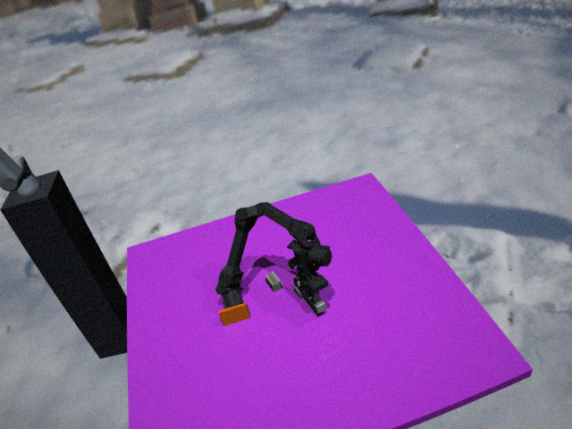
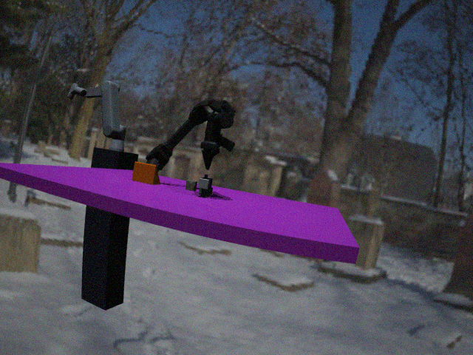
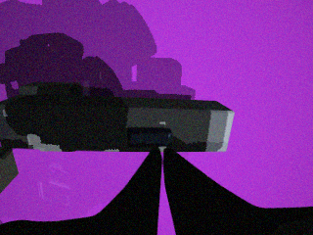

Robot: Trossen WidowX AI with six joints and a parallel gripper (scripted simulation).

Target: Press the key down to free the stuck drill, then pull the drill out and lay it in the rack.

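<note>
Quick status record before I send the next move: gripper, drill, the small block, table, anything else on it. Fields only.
gripper: jaws shut, nothing between them, pointing straight down
gripper position: above the drill, a gap showing under the tip in the exterior view
drill: dark body with a grey end, lying on the table
small grey block: on the table beside the drill, apart from it
orange block: at the arm's foot
table: purple slab
black post: beside the table
</note>
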